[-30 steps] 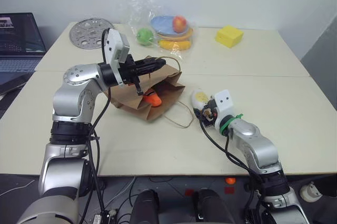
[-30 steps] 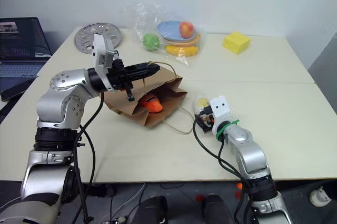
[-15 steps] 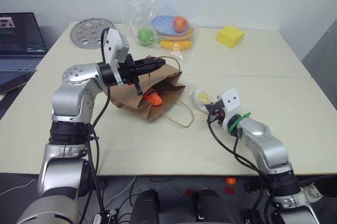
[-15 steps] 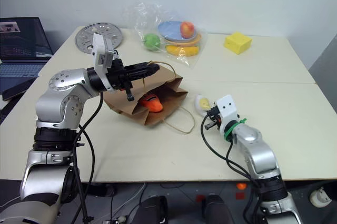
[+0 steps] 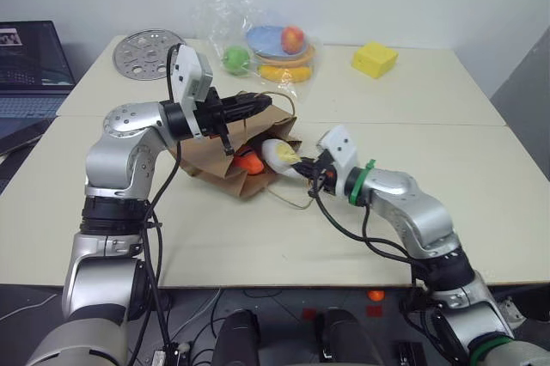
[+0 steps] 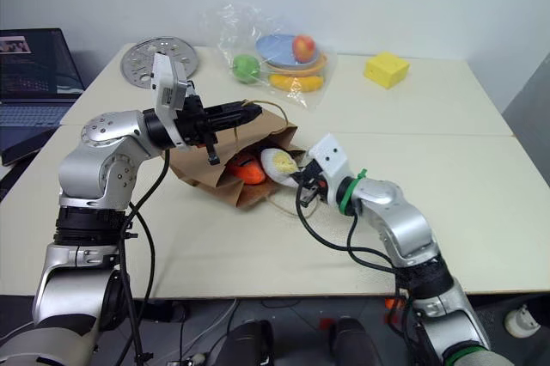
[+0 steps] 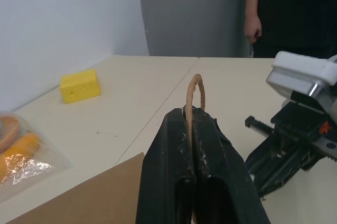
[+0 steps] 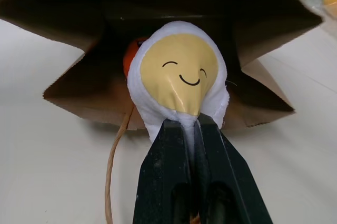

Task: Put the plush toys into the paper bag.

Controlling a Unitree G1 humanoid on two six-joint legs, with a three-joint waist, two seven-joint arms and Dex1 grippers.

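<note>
Currently the left gripper (image 5: pixel 258 106) pinches the bag (image 5: pixel 206 158) handle (image 7: pixel 195 88), holding its mouth up; a slip collapses it. Carrot (image 5: pixel 250 161) apparently lies inside. Right gripper (image 6: pixel 301 179), clamped on the egg's (image 6: pixel 278 163) edge at the mouth, may catch the rim.

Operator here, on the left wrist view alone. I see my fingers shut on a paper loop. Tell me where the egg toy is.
Observer: The egg toy is pinched in the right gripper, right at the paper bag's open mouth.
Operator: Report the carrot.
Observer: The carrot toy already lies inside the bag.
Operator: Say what my handle grip does.
Observer: The left gripper holds the handle up, keeping the mouth open.
</note>
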